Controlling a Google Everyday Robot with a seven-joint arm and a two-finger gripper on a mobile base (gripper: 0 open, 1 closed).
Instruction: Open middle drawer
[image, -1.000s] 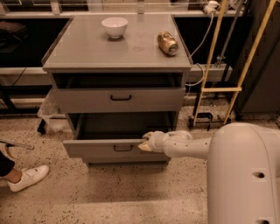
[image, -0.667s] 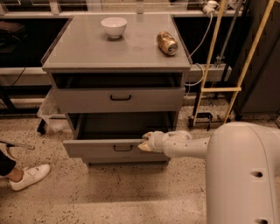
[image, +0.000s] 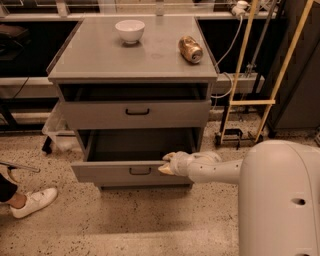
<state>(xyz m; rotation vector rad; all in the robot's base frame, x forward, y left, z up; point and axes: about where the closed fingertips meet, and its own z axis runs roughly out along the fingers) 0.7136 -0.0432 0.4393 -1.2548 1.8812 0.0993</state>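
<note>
The middle drawer (image: 100, 173) is the wide grey one with a low front panel and a small black handle (image: 140, 171). It stands pulled out from the grey cabinet (image: 90, 75), and its deep grey tray shows inside. My gripper (image: 167, 165) is at the top edge of the drawer's front panel, just right of the handle, on the end of my white arm (image: 215, 169) that reaches in from the right. Above it sits the taller-fronted drawer (image: 100, 116) with the same handle, slightly out.
A white bowl (image: 130, 30) and a tipped brass-coloured can (image: 190, 49) lie on the cabinet top. A person's white shoe (image: 32, 201) is on the speckled floor at the left. A yellow frame (image: 250, 102) and cables stand at the right. My white base (image: 280, 200) fills the lower right.
</note>
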